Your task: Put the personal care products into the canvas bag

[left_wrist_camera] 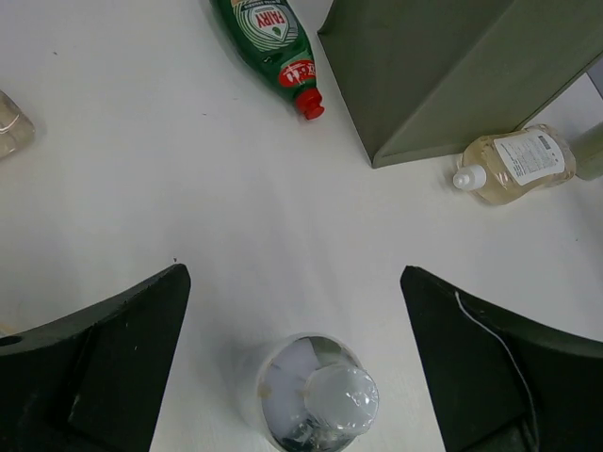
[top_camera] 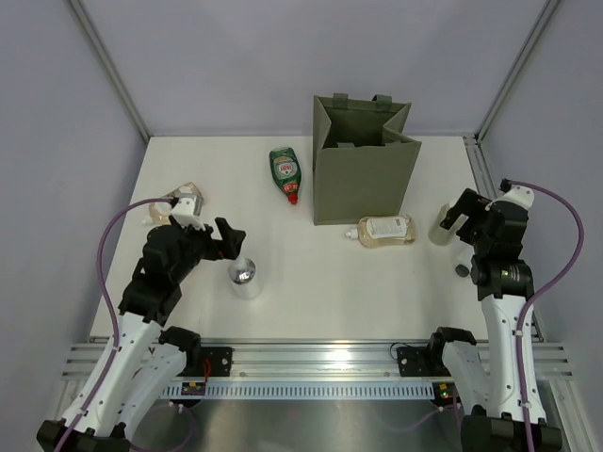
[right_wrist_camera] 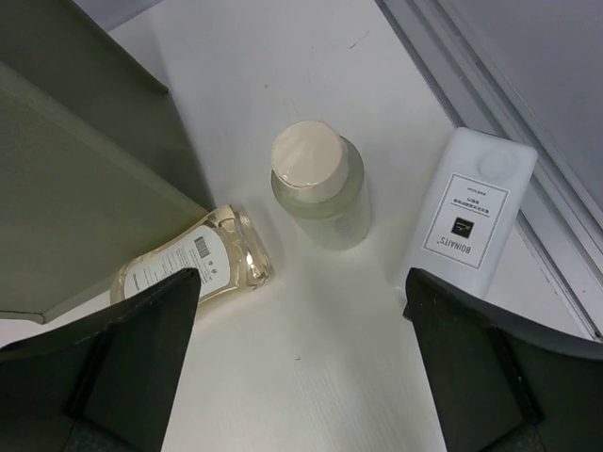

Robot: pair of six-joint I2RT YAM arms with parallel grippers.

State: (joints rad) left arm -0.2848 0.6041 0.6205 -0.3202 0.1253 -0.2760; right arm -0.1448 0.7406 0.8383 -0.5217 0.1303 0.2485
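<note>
Left jaws were spread over the upright silver can on the desk. Right jaws were spread above the standing cream bottle. One amber bottle lay just beside the canvas bag, the second amber bottle far left. The green bottle lay left of the bag.

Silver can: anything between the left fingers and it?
Nothing visible. The silver can stands upright, seen in the gap between the open left fingers, with only table showing around it. The green bottle lies well off, beside the canvas bag.
</note>
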